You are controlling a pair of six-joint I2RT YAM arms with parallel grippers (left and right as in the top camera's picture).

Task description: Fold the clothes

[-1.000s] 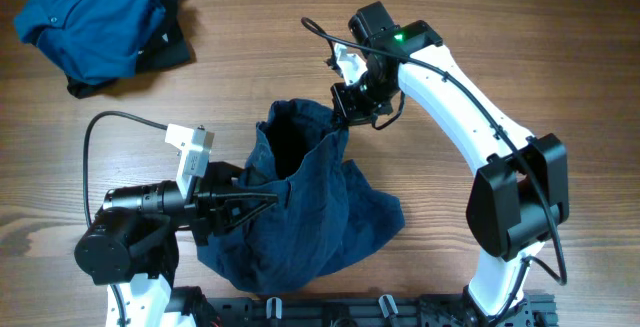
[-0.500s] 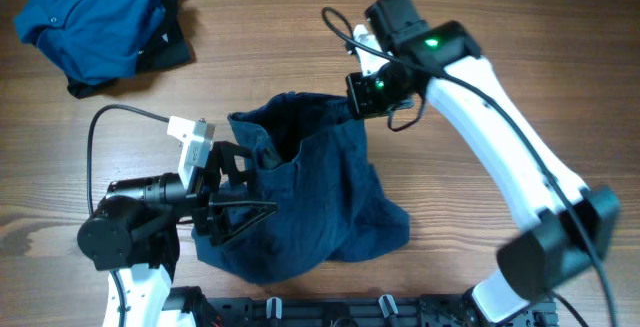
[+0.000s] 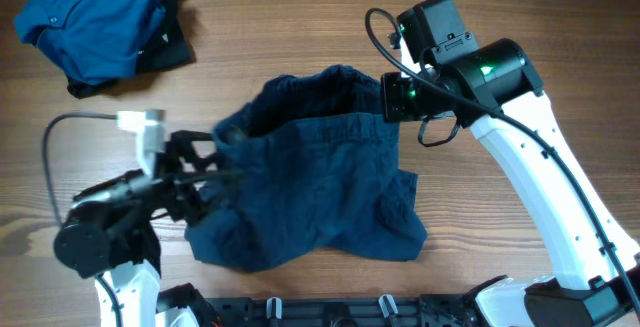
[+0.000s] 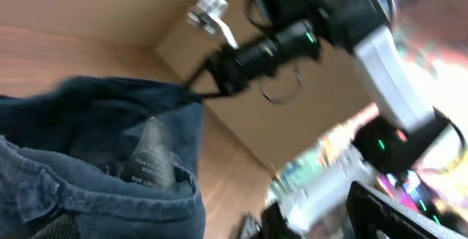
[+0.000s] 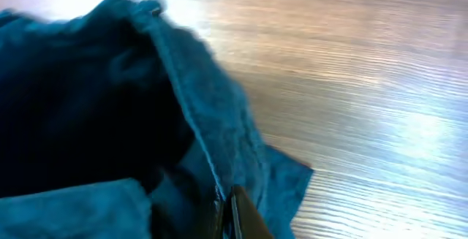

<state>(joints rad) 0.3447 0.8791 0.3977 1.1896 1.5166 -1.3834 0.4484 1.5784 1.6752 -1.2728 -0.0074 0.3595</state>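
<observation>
Navy shorts (image 3: 320, 187) sit mid-table (image 3: 300, 27) in the overhead view. Your right gripper (image 3: 385, 99) is pinched on the waistband's right end and your left gripper (image 3: 212, 162) is at its left end; the blue shirt (image 3: 85, 12) is heaped in the far-left corner. Left wrist: your fingers (image 4: 398, 210) stand wide apart with nothing clamped, and the shorts' label (image 4: 146, 162) faces the lens. Right wrist: fingertips (image 5: 238, 217) are together on the shorts' edge.
</observation>
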